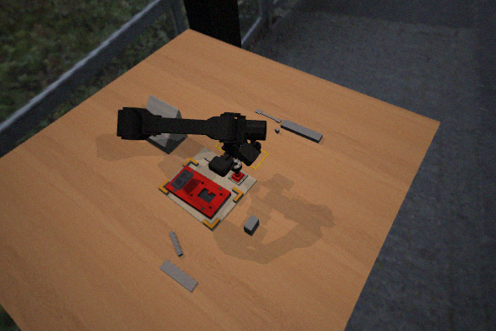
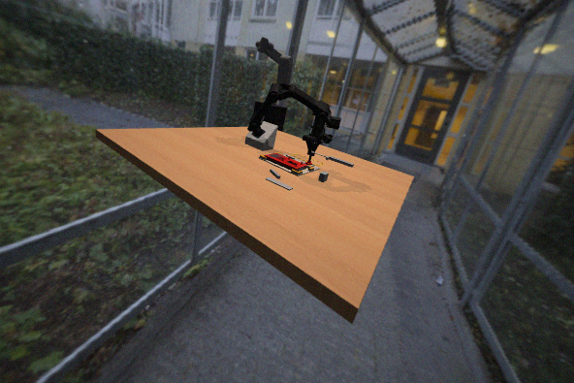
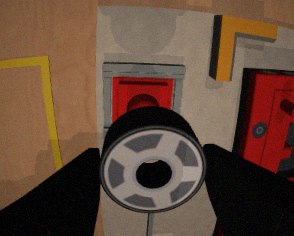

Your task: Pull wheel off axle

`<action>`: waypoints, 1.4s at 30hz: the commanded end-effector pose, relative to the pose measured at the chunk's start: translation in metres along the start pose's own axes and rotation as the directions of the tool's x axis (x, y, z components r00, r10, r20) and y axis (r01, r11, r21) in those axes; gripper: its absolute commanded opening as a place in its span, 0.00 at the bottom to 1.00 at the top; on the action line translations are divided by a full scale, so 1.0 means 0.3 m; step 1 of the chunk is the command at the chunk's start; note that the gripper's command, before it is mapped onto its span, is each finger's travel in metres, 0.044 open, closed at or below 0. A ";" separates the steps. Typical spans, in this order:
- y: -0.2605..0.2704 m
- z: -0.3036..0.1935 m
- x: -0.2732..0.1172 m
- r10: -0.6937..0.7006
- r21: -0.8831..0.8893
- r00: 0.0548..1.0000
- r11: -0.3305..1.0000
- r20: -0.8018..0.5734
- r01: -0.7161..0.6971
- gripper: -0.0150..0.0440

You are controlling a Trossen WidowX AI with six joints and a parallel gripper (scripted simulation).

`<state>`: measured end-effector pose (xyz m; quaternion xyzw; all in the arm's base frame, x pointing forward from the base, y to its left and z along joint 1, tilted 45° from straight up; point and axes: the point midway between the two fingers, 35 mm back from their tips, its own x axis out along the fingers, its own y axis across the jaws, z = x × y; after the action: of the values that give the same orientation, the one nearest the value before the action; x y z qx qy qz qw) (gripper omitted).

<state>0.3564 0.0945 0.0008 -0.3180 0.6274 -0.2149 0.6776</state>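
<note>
My gripper [image 1: 237, 164] [image 2: 310, 156] [image 3: 151, 157] is shut on the wheel [image 1: 237, 163] [image 3: 128, 155], a black tyre with a pale spoked rim, with one finger on each side of it. The wheel is held above the red base of the axle [image 1: 238, 177] [image 3: 121, 92], and the base shows under it in the top view. The hub hole looks dark in the wrist view; whether the axle's tip is still inside it I cannot tell. The marked area [image 1: 262, 161] [image 3: 50, 100] is a yellow outline on the table beside the pale board, partly hidden by the arm in the top view.
A red panel [image 1: 197, 185] lies on the pale board between orange corner brackets [image 1: 211, 223] [image 3: 224, 55]. A grey block [image 1: 251, 224] [image 2: 323, 176] stands near the board. A long grey bar [image 1: 301, 131] lies beyond the marked area, and a grey wedge [image 1: 167, 143] is by the arm.
</note>
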 end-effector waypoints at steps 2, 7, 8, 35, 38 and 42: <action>0.000 0.005 -0.021 0.005 0.009 1.000 1.000 0.003 -0.006 0.25; 0.000 0.001 -0.076 0.006 0.009 1.000 1.000 0.003 -0.006 0.25; 0.000 -0.001 -0.090 0.006 0.009 1.000 1.000 0.003 -0.006 0.25; 0.317 -0.184 -0.127 0.013 0.006 1.000 1.000 0.001 -0.013 0.25; 0.347 -0.209 -0.128 0.012 0.008 1.000 1.000 0.001 -0.012 0.25; 0.349 -0.211 -0.128 0.012 0.008 1.000 1.000 0.001 -0.012 0.25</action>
<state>0.2832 0.1857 -0.0402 -0.3125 0.6257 -0.2078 0.6839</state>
